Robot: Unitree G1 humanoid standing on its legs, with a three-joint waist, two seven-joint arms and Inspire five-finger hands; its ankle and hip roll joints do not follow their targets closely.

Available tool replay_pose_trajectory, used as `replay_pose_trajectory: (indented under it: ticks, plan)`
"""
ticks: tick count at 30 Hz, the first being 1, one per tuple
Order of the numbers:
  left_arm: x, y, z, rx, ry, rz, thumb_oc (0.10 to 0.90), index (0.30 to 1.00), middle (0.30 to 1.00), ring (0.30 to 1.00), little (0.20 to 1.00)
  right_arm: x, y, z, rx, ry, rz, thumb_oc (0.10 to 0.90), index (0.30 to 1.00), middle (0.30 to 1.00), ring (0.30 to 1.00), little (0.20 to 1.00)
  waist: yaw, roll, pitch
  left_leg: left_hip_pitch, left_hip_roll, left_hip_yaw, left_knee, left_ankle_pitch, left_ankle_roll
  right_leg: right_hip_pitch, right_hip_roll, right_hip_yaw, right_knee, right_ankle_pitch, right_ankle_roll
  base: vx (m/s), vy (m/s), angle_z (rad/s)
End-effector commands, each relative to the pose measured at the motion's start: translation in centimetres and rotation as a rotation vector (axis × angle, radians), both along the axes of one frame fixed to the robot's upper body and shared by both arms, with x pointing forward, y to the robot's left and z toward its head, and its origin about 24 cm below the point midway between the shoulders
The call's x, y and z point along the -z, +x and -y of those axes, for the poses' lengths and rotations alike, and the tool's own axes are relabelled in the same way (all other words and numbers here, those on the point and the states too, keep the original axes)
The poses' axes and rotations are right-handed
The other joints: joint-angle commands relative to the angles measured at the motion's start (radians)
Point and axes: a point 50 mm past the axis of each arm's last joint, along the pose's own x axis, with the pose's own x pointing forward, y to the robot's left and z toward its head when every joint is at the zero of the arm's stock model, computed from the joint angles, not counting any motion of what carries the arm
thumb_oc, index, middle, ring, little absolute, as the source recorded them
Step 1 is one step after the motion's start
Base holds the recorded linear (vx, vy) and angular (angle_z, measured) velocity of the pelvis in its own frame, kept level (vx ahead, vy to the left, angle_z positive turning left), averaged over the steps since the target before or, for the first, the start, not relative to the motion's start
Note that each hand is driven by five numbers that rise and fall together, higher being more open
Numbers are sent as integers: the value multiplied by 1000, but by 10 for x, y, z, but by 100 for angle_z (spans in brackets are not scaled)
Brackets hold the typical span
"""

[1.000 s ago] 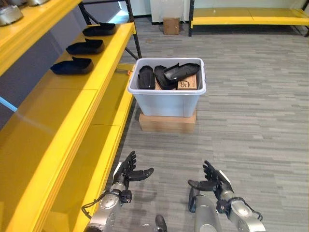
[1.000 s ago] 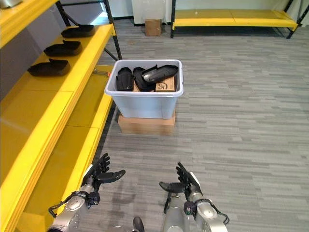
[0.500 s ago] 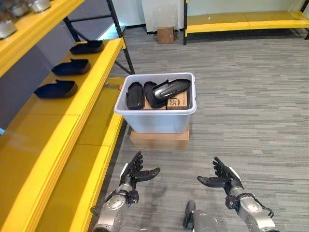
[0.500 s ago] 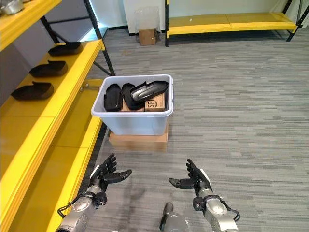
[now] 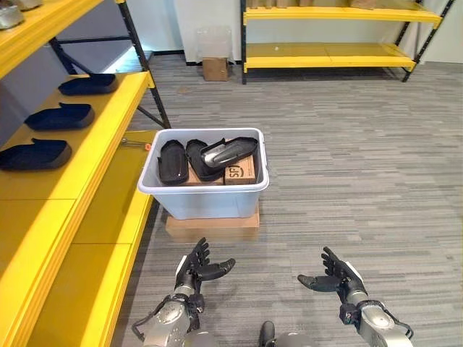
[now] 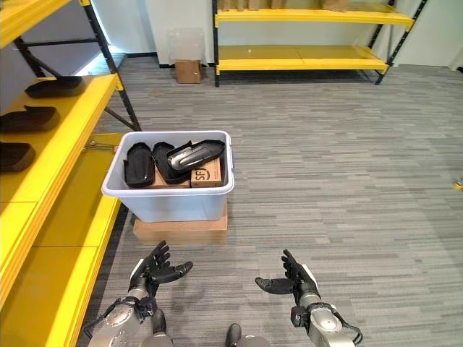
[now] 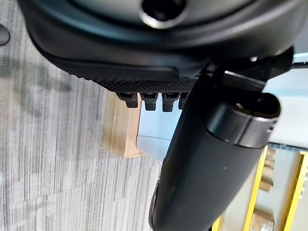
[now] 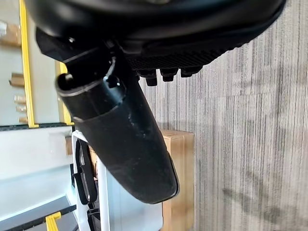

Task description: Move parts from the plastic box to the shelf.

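Both hands hang low over the floor (image 5: pixel 362 181), fingers spread and relaxed, thumbs pointing inward, grasping nothing. The left hand (image 5: pixel 194 266) hovers just short of the cardboard block (image 5: pixel 211 225); the right hand (image 5: pixel 334 275) is off to the right, well apart from it. On that block stands the box (image 5: pixel 206 196), beside the shelf's (image 5: pixel 94 155) lower tier. Inside the box lie black parts (image 5: pixel 195 155) leaning together over a small carton (image 5: pixel 239 172). Three more black parts (image 5: pixel 59 115) lie in a row on the yellow shelf at the left, each apart from the next. Far back stands another yellow rack (image 5: pixel 325 54), with a small cardboard box (image 5: pixel 215 69) beside it.
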Motion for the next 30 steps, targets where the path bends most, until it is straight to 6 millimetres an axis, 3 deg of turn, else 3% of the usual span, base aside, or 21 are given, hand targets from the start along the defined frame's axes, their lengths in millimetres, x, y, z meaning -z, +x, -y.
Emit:
replay_pose_trajectory:
  ticks: [1,4,8,10,12,14,16,17,18,23,26,27,30]
  plan:
    - [-51,35,-16,9,37,282,900,1000,1000,1000,1000,-30,25,-8,-49,10,194,900,1000,1000,1000,1000,34,-43,-37,-74,-62,6,130,-70,23,123,-197,9,-17,-37,131,354,199,-4]
    - [-51,35,-15,13,38,277,900,1000,1000,1000,1000,-31,28,-13,-46,25,206,900,1000,1000,1000,1000,39,-51,-62,-85,-134,20,177,-152,71,122,-268,19,12,-2,166,326,237,13]
    - [-56,37,-14,34,60,293,900,1000,1000,1000,1000,-35,33,-21,-60,51,233,900,1000,1000,1000,1000,23,-43,-46,-40,-233,33,170,-212,146,-6,-333,73,278,186,177,220,263,4]
    - [-57,38,-15,40,73,298,900,1000,1000,1000,1000,-35,34,-26,-75,57,236,900,1000,1000,1000,1000,13,-25,-26,14,-250,40,147,-245,158,-68,-338,53,387,187,177,222,256,17]
    - [-57,39,-15,38,75,298,900,1000,1000,1000,1000,-35,35,-28,-79,61,236,900,1000,1000,1000,1000,-12,-7,2,56,-260,50,122,-247,171,-182,-285,54,435,147,163,204,172,4]
    - [-57,38,-16,37,72,298,900,1000,1000,1000,1000,-36,35,-28,-80,63,238,900,1000,1000,1000,1000,-19,-5,8,72,-269,46,119,-251,174,-200,-270,55,423,137,161,199,51,-5]
    - [-57,39,-18,36,77,294,900,1000,1000,1000,1000,-37,36,-27,-76,66,243,900,1000,1000,1000,1000,-38,-3,13,123,-292,33,97,-287,166,-258,-241,45,289,112,167,336,-3,1]
    - [-56,39,-18,34,77,296,900,1000,1000,1000,1000,-38,36,-26,-76,62,247,900,1000,1000,1000,1000,-46,-3,14,129,-294,36,95,-286,166,-273,-236,31,210,133,161,187,-37,-3]
    - [-56,39,-18,34,77,296,900,1000,1000,1000,1000,-38,36,-26,-76,62,247,900,1000,1000,1000,1000,-46,-2,15,130,-293,35,95,-286,166,-271,-235,30,209,133,160,155,-58,2]
    - [-54,39,-17,27,69,297,900,1000,1000,1000,1000,-36,35,-20,-75,38,235,900,1000,1000,1000,1000,-68,-17,4,193,-318,16,83,-323,145,-281,-241,36,-58,228,198,277,-99,4]
    - [-53,38,-16,23,62,292,900,1000,1000,1000,1000,-35,34,-16,-73,14,226,900,1000,1000,1000,1000,-74,-19,-4,225,-318,3,105,-350,134,-279,-252,49,-110,256,210,385,-176,38]
    - [-48,36,-14,19,56,277,900,1000,1000,1000,1000,-34,32,-13,-69,11,216,900,1000,1000,1000,1000,-78,-25,-22,255,-318,-14,122,-368,123,-259,-229,92,-107,260,201,341,-170,41]
    - [-49,38,-8,28,38,281,900,1000,1000,1000,1000,-35,32,-10,-62,11,216,900,1000,1000,1000,1000,-79,-19,-30,263,-304,-30,156,-362,107,-250,-208,100,-69,255,184,264,-176,25]
